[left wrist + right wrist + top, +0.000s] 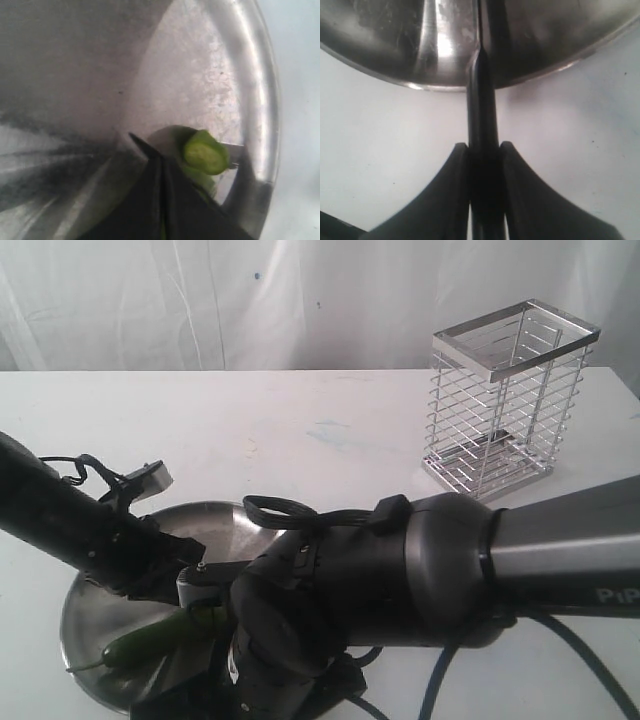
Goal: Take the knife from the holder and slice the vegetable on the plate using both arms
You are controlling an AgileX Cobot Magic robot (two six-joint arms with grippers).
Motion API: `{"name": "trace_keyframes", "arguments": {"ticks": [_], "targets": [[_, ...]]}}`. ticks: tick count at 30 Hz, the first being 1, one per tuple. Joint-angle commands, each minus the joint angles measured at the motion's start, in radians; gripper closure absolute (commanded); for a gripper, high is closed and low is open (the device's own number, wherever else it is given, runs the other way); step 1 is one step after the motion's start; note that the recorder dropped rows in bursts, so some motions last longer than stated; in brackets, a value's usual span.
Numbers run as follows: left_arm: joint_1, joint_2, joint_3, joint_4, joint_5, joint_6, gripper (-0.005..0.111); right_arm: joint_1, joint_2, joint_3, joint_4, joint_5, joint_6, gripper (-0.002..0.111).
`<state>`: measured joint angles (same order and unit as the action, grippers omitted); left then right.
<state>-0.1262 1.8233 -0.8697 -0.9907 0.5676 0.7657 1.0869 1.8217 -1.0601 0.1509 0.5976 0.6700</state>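
Note:
The vegetable [150, 640] lies on the steel plate [95, 615] at the front left. In the left wrist view its cut end [205, 152] shows pale green flesh. My left gripper [160, 170] is shut on the vegetable, with a sliver of green between its dark fingers; from outside it [190, 590] sits low over the plate. My right gripper [482, 150] is shut on the knife's black handle [482, 125], and the dark blade [481, 30] reaches over the plate rim [420, 85]. In the exterior view the right arm [400, 575] hides the knife and the right gripper.
The chrome wire holder [515, 400] stands with nothing in it at the back right of the white table [300, 430]. A white cloth backdrop hangs behind. The right arm's cables [440, 680] trail near the front edge.

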Motion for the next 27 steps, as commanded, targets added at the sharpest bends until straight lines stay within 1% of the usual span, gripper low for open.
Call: {"name": "trace_keyframes", "arguments": {"ticks": [1, 8, 11, 14, 16, 18, 22, 24, 26, 27], "targets": [[0.002, 0.003, 0.01, 0.181, -0.001, -0.117, 0.107, -0.001, -0.004, 0.002, -0.01, 0.01, 0.006, 0.108], [0.002, 0.003, 0.01, 0.193, 0.004, -0.122, 0.107, -0.001, -0.004, 0.002, -0.024, 0.039, 0.006, 0.108], [0.002, -0.001, -0.009, 0.153, 0.005, -0.111, 0.107, -0.001, -0.004, 0.002, -0.024, 0.035, 0.006, 0.108], [0.004, -0.025, -0.055, 0.112, 0.044, -0.111, 0.107, -0.001, -0.004, 0.002, -0.024, 0.033, 0.006, 0.108], [0.004, -0.066, -0.068, 0.081, 0.053, -0.078, 0.107, -0.001, -0.004, 0.002, -0.024, 0.033, 0.006, 0.108], [0.004, -0.076, -0.068, 0.015, 0.055, -0.028, 0.107, -0.001, -0.004, 0.002, -0.024, 0.033, 0.006, 0.108], [-0.018, -0.043, -0.068, -0.088, 0.055, 0.078, 0.107, -0.001, -0.004, 0.002, -0.02, 0.031, 0.006, 0.108], [-0.042, -0.001, -0.068, -0.133, 0.046, 0.152, 0.107, -0.001, -0.004, 0.002, -0.02, 0.026, 0.006, 0.108], [-0.05, 0.036, -0.068, -0.101, 0.039, 0.154, 0.107, -0.001, -0.004, 0.002, -0.02, 0.016, 0.006, 0.108], [-0.05, 0.053, -0.068, -0.062, 0.041, 0.137, 0.107, -0.001, -0.004, 0.002, -0.02, 0.016, 0.006, 0.108]]}}
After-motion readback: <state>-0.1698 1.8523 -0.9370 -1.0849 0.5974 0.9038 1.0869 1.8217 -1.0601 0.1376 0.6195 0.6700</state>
